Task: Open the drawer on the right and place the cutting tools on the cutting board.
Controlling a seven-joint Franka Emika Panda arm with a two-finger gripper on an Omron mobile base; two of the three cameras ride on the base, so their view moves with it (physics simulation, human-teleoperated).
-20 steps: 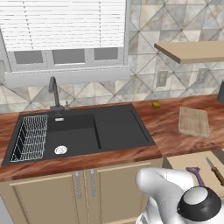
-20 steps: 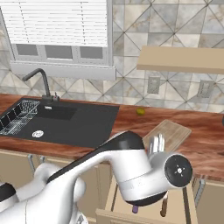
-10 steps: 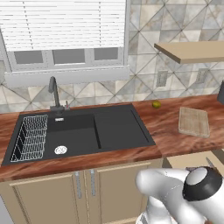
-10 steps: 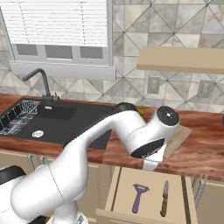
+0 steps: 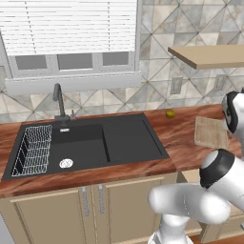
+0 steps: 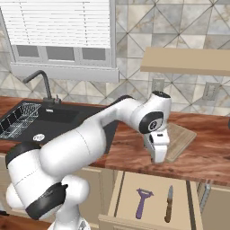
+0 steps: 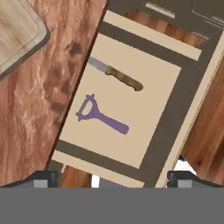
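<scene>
Reddish wood-grain counter runs past the black sink. We have lifted our gripper [image 6: 160,152] clear since a second ago, and it hangs above the open drawer [image 6: 130,188], jaws spread and empty. Inside lie a purple plastic peeler [image 6: 143,202] and a wooden-handled knife [image 6: 169,204]. Beside us sits the pale cutting board [image 6: 179,139].

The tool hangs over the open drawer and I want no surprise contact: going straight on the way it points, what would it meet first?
Probably the light beige floor of the open wooden drawer, beside the purple peeler; depth is uncertain. The tool is open.
</scene>
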